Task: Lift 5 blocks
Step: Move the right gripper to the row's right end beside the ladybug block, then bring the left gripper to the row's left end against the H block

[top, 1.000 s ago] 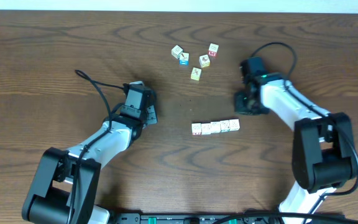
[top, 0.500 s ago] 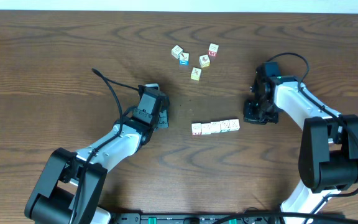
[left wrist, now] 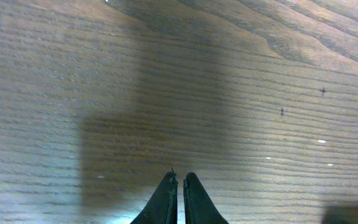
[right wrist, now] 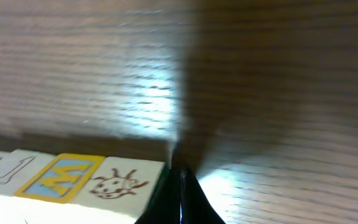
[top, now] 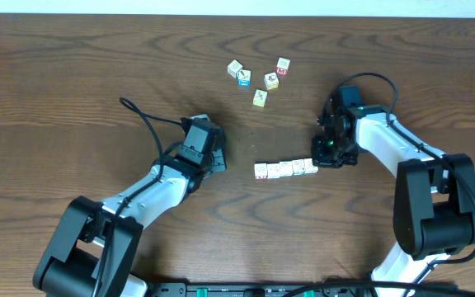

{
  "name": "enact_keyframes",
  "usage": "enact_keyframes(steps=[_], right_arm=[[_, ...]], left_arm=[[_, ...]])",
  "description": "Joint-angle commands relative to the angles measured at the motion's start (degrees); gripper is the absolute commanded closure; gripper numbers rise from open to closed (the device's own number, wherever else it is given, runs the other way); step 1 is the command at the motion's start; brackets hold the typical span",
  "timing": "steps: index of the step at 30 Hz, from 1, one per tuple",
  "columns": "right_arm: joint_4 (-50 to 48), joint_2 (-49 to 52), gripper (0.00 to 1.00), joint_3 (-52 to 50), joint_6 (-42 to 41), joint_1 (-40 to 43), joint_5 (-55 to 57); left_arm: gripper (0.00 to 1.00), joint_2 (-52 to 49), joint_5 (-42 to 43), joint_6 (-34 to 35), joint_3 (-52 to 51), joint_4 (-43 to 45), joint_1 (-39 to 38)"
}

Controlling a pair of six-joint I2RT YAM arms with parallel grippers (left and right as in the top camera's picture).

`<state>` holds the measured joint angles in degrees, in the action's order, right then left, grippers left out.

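Note:
Five cream blocks [top: 285, 168] lie side by side in a short row on the wooden table. My right gripper [top: 322, 158] is shut, its tip against the right end of that row. In the right wrist view its closed fingertips [right wrist: 180, 180] touch the end block with a brown animal drawing [right wrist: 120, 183], and beside that sits a block with a yellow and blue print [right wrist: 61, 177]. My left gripper [top: 219, 162] is shut and stands a little left of the row, apart from it. The left wrist view shows only its closed tips [left wrist: 179, 180] over bare wood.
A loose group of several small cubes [top: 260, 78] lies further back, one with a blue face [top: 244, 80] and one with a red face [top: 282, 71]. Each arm's cable loops above its wrist.
My right gripper swung out to the right and then came back left, down to the right end of the row. The left arm moved right toward the row and then held.

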<state>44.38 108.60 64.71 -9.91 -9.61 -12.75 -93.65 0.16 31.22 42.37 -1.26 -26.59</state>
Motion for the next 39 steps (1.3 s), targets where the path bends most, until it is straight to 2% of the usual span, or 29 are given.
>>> enact_keyframes(steps=[1,10,18,22,32,39], right_arm=[[0.2,1.8,0.99,-1.7,1.9,-1.2,-1.5],[0.4,1.8,0.99,-1.7,3.4,-1.3,-1.8],[0.4,1.8,0.99,-1.7,3.4,-1.3,-1.9],[0.6,1.8,0.99,-1.7,3.4,-1.3,-2.2],[1.5,1.8,0.99,-1.7,3.4,-1.3,-2.4],[1.7,1.8,0.99,-1.7,3.3,-1.4,-2.4]], left_arm=[[0.93,-0.7,0.7,2.1,-0.3,-0.2,-1.8],[0.93,-0.7,0.7,3.5,-0.3,0.0,-5.6],[0.92,-0.7,1.2,3.6,-0.3,0.3,-6.3],[0.93,-0.7,4.9,3.1,-0.3,2.7,-6.3],[0.93,-0.9,5.0,3.2,-0.3,4.5,-8.0],[0.93,-4.0,5.6,7.5,-0.3,2.3,-8.3]])
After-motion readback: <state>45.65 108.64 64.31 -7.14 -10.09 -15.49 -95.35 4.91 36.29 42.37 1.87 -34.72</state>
